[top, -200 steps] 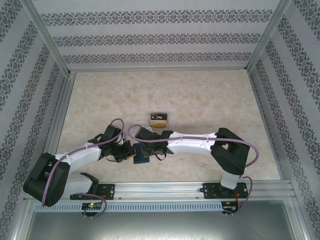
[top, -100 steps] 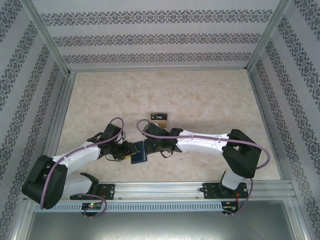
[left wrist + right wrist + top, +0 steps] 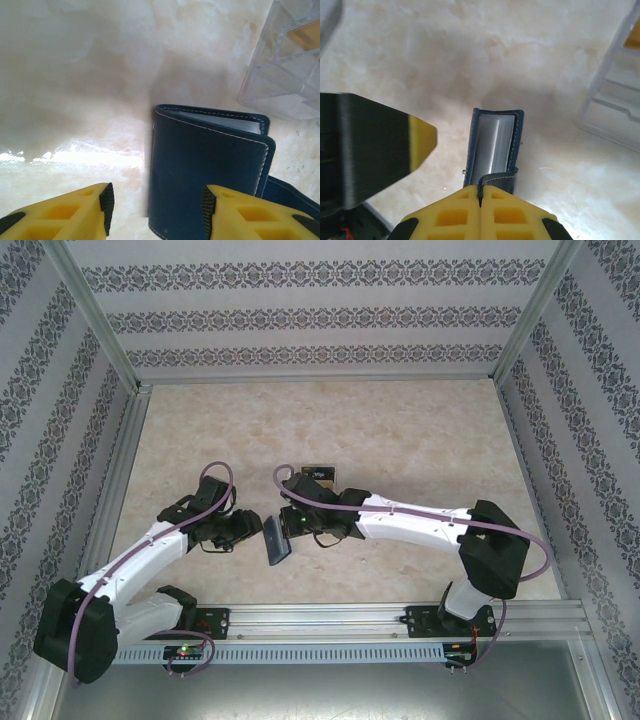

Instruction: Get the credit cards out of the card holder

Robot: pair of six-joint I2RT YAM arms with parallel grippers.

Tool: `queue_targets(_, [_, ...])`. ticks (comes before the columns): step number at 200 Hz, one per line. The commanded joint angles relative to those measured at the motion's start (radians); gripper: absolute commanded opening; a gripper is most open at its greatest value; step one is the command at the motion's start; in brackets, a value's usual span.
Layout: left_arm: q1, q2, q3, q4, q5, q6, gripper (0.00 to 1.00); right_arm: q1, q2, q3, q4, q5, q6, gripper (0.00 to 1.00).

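**A:** Where is the wallet?

**B:** Straight ahead of the right gripper. Those jaws are clenched on its little tab, and the folded body reaches out beyond the fingertips. It looks to be hanging upright, clear of the table. From above it shows as a narrow dark slab between the two grippers.

**A:** And the left gripper?

**B:** Released, with its jaws standing apart. The near corner of the wallet sits in the gap, closer to one finger than the other. I cannot tell whether that finger touches the cover, but nothing is pinched.

**A:** Any cards out?

**B:** None that I can see. No card lies loose on the table near either pair of jaws. The fold gapes a little and shows a pale grey strip between the covers. Whether that is lining or card edges, I cannot tell.

**A:** What about the clear stand?

**B:** It is beyond the left jaws and off to one side, apart from the wallet. Something tan sits in it, too blurred to name.

**A:** So how far along is the task?

**B:** Early, I judge. The wallet is secured by its tab, but it is barely open. What is left is spreading the covers, gripping a card and drawing it clear.
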Motion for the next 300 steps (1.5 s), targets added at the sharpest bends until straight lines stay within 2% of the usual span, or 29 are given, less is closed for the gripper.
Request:
queue_targets(1, [0.013, -0.022, 0.019, -0.052, -0.019, 0.024, 0.52, -0.005, -0.041, 0.035, -0.008, -0.003, 0.005, 0.00])
queue_targets(77, [0.014, -0.050, 0.021, -0.066, -0.011, 0.037, 0.52, -0.021, -0.115, -0.112, -0.020, 0.060, 0.045, 0.00])
queue_targets(131, [0.013, -0.050, 0.034, -0.079, -0.031, 0.038, 0.51, -0.003, -0.076, 0.015, -0.027, 0.009, -0.004, 0.00])
queue_targets(174, [0.014, -0.073, 0.044, -0.090, -0.037, 0.045, 0.50, -0.002, -0.080, -0.001, -0.026, 0.010, 0.006, 0.00])
queue_targets(241, [0.014, -0.021, 0.026, -0.004, 0.054, 0.041, 0.47, -0.053, -0.201, -0.245, -0.077, 0.172, 0.065, 0.00])
queue_targets(293, [0.002, 0.010, 0.012, 0.090, 0.132, 0.022, 0.46, -0.095, -0.239, -0.410, -0.107, 0.220, 0.073, 0.00])
queue_targets(300, [-0.001, 0.015, 0.012, 0.096, 0.136, 0.022, 0.45, -0.095, -0.239, -0.410, -0.100, 0.211, 0.073, 0.15])
